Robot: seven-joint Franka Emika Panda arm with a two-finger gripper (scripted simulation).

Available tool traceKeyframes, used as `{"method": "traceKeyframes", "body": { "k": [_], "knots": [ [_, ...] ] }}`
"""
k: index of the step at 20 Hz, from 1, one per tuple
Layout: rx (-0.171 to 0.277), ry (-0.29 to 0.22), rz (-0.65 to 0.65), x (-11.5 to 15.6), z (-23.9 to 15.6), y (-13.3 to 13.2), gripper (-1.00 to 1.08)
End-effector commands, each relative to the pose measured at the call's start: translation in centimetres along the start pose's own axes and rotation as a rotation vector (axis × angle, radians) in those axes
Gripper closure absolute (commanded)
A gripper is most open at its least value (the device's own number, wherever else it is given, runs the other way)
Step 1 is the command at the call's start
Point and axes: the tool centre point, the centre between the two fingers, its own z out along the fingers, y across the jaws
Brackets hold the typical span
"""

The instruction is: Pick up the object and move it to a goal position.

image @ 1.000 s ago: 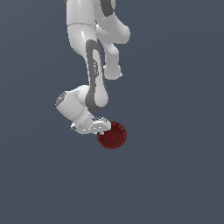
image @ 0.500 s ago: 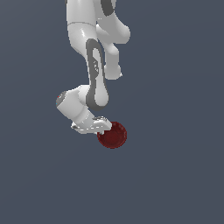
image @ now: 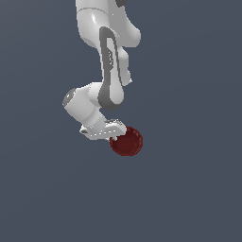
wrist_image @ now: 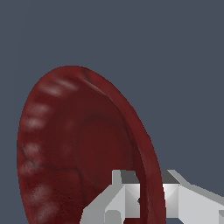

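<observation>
Two white fingers (wrist_image: 127, 197) pinch the rim of the bowl (wrist_image: 83, 148), one on the inside wall and one on the outside, as the wrist view shows from close up. That bowl is dark red and round, with pale ribbed marks along its edge, and it fills most of that view.

Seen from the exterior view, the white arm (image: 111, 61) reaches down from the top of the scene and bends at the wrist. Its gripper (image: 113, 130) meets the bowl (image: 127, 142) at the bowl's left edge, so the bowl sits just right of the gripper and slightly lower. Plain grey-blue ground (image: 189, 189) lies all around.
</observation>
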Motion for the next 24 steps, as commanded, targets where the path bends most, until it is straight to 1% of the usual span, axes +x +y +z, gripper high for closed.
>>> {"method": "traceKeyframes", "body": {
  "k": [1,5,24],
  "knots": [
    [0.000,0.002,-0.002,-0.2,-1.2,-1.9,1.08],
    [-0.001,0.002,-0.002,-0.8,-3.5,-5.7,1.08],
    [-0.004,0.002,-0.003,-4.0,-16.5,-26.9,1.08]
  ]
}}
